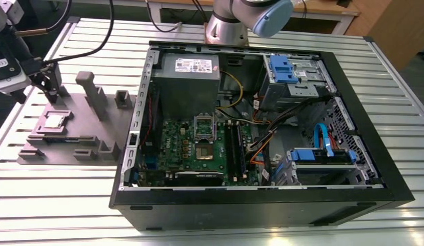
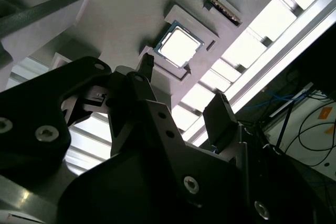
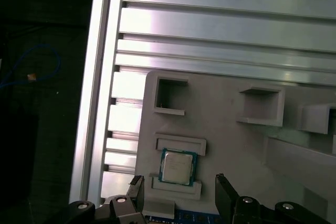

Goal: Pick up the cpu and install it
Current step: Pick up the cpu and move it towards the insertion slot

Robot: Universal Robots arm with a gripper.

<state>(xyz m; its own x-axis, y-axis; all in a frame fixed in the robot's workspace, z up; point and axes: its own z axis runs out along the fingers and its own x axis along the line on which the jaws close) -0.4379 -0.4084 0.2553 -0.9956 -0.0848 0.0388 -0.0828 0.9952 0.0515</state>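
The cpu (image 1: 56, 121) lies flat in a little pocket of the grey tray (image 1: 75, 134), shiny side up. The tray sits on the bench (image 1: 61, 179), close to the bench edge on the exterior view's left and just beside the big open case (image 1: 266, 205). The hand (image 1: 46, 82) hangs over the tray, near the cpu but not touching it. In the first wrist view its two fingers (image 3: 137, 192) stand apart with nothing held between them, and the cpu sits in its pocket just past the tips. A green board (image 1: 198, 143) lies flat inside the case.
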